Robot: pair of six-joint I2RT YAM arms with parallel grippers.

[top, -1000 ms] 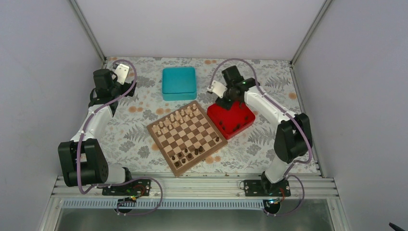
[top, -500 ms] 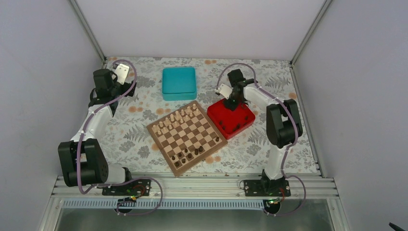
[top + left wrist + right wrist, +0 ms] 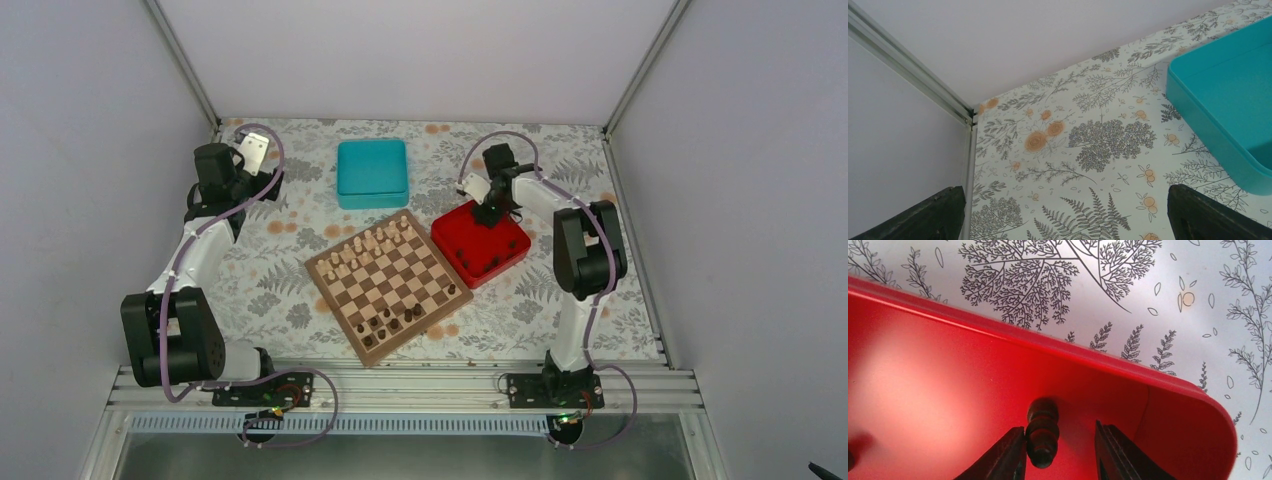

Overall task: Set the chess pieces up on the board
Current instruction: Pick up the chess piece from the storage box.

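We log a booth closed in by plain pale lilac-grey walls [image 3: 400,50] at the back, left and right. Slanted aluminium corner posts [image 3: 183,62] rise at both far corners. The table [image 3: 270,282] is covered wall to wall by a white sheet printed with grey ferns and small orange flowers. A ribbed aluminium rail [image 3: 400,385] runs along the near edge, with a dull metal ledge [image 3: 400,455] below it. The light is even and diffuse, and shadows are soft. In the left wrist view we see sheet, wall and post meet at the far left corner.

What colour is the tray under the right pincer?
The tray is red, clearest in the right wrist view.
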